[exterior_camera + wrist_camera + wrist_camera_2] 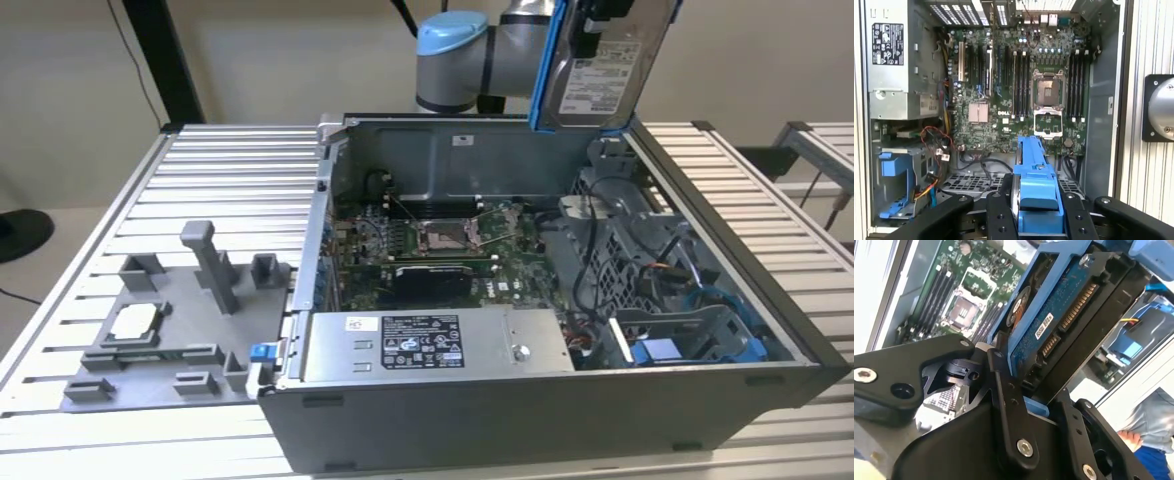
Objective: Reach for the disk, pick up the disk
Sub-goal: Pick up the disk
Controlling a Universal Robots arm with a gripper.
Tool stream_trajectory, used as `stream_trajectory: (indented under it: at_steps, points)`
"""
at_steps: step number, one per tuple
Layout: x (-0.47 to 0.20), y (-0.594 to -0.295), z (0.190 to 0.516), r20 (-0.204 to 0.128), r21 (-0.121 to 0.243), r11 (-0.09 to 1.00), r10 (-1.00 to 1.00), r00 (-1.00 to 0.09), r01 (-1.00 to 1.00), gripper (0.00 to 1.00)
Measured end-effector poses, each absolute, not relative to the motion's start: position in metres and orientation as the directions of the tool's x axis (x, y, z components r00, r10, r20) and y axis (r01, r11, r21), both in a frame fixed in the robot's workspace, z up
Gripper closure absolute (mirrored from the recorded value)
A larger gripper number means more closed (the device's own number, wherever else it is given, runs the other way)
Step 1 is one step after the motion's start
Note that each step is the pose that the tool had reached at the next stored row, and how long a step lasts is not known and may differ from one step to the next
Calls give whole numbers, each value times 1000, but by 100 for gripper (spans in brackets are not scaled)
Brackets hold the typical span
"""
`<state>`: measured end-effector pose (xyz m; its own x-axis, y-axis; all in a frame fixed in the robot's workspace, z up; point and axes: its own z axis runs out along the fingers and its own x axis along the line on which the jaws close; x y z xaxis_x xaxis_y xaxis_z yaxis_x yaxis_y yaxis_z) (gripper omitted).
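The disk (pixel 603 72) hangs upright in the air above the back right corner of the open computer case (pixel 534 395), white label facing the exterior camera, blue rails along its edges. My gripper (pixel 598 18) is shut on it from above. In the second wrist view the disk (pixel 1054 315) shows its blue circuit-board side and connector, clamped between my black fingers (pixel 1004 405). The first wrist view looks down the disk's blue rail (pixel 1035 182), which sits between the two fingers (pixel 999 215) of my gripper (pixel 1035 210), high over the motherboard.
Inside the case lie the motherboard (pixel 427 235), a grey power supply (pixel 427 345) and a blue bracket (pixel 667 350) in the drive bay. A grey fixture (pixel 160 330) with a small silver chip stands at the exterior view's left. A person's hand (pixel 1131 440) shows beside the case.
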<state>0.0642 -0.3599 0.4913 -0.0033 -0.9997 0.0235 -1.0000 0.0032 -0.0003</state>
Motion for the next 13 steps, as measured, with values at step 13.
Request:
stream_trajectory:
  at_steps: [13]
  points:
    - [84, -360, 491, 24, 0, 3, -1000, -3, -1000, 100]
